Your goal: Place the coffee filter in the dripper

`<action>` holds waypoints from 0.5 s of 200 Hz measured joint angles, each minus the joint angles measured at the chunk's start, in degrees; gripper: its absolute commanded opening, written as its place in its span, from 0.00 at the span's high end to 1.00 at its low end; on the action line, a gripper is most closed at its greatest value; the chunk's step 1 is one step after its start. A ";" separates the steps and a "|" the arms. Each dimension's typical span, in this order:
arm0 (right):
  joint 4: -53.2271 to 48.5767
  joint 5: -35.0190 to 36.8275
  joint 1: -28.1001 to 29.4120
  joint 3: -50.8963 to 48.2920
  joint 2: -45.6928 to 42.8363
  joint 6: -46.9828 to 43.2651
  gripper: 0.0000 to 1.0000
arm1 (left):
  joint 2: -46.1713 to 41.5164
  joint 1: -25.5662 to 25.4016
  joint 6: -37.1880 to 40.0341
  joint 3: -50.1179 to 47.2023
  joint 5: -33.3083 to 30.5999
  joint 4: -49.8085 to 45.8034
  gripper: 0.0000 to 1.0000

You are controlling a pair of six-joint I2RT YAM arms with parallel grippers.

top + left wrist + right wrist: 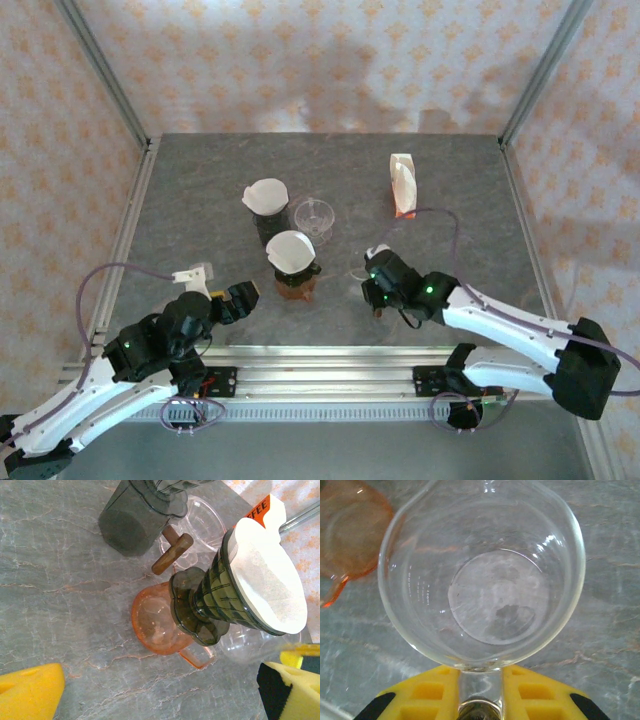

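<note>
Filter (270, 575) sits in dripper (215, 600) near left tool (160, 695); right tool (480, 690) grips carafe (500, 595).

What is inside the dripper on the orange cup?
A white paper filter lines the dripper. It covers the dripper's inner walls and bottom, so those cannot be seen.

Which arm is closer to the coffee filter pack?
Right. The right tool is near-side of the coffee filter pack; the left tool is far left, beyond the orange cup.

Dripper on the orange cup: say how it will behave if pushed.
The dripper looks like rigid plastic, likely light. Perched on the orange cup with its wide mouth up, it probably tips easily. Its paper filter looks loose and may shift.
</note>
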 measured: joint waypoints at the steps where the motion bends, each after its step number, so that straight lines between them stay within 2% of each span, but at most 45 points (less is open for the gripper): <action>1: -0.07 0.13 0.20 -0.02 -0.04 0.02 0.88 | 0.00 0.00 0.02 0.00 0.00 0.02 0.00; 33: -0.52 4.70 8.31 -0.02 0.02 3.39 0.88 | 0.09 0.00 0.04 0.00 -0.02 0.44 0.00; 74: -1.27 9.27 14.01 -1.27 0.76 8.00 0.86 | 0.09 0.00 0.11 0.00 -0.02 0.79 0.00; 100: -1.25 10.16 14.73 -2.45 -0.26 10.21 0.76 | 0.09 0.00 0.11 0.00 -0.02 0.85 0.00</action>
